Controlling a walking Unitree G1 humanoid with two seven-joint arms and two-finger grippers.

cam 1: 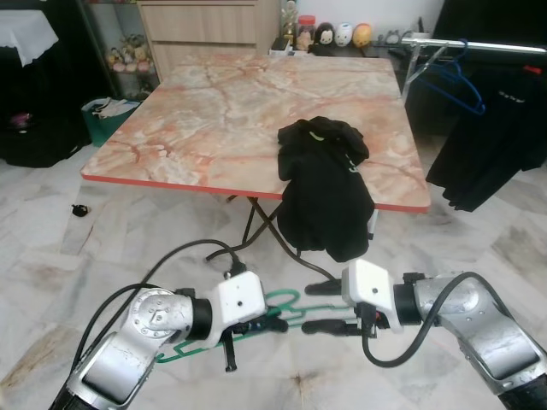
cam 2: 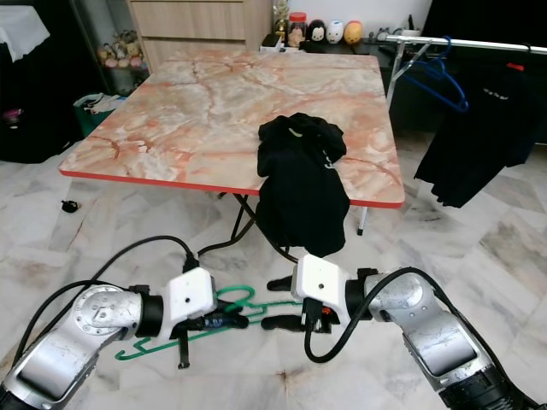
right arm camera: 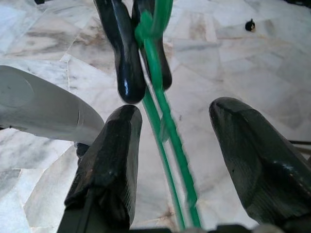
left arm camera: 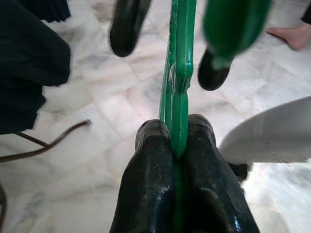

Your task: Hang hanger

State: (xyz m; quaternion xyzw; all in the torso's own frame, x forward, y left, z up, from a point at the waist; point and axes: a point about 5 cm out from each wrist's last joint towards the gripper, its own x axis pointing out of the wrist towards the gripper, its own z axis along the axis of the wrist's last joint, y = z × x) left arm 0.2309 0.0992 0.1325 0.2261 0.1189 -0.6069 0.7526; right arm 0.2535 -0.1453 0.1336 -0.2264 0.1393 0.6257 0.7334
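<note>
I see the left gripper (left arm camera: 177, 145) with its jaws clamped on the green hanger (cam 1: 282, 309), high over the marble floor (cam 1: 128, 248). The right gripper (right arm camera: 170, 145) has its jaws apart around the hanger. The clothes rail (cam 1: 479, 44) is at 1 o'clock.

Green hanger (cam 1: 282, 309) — black garment (cam 1: 325, 184).

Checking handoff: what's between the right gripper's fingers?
The green hanger runs through the gap between the open right gripper fingers, untouched by either, in the right wrist view. The left gripper clamps it.
</note>
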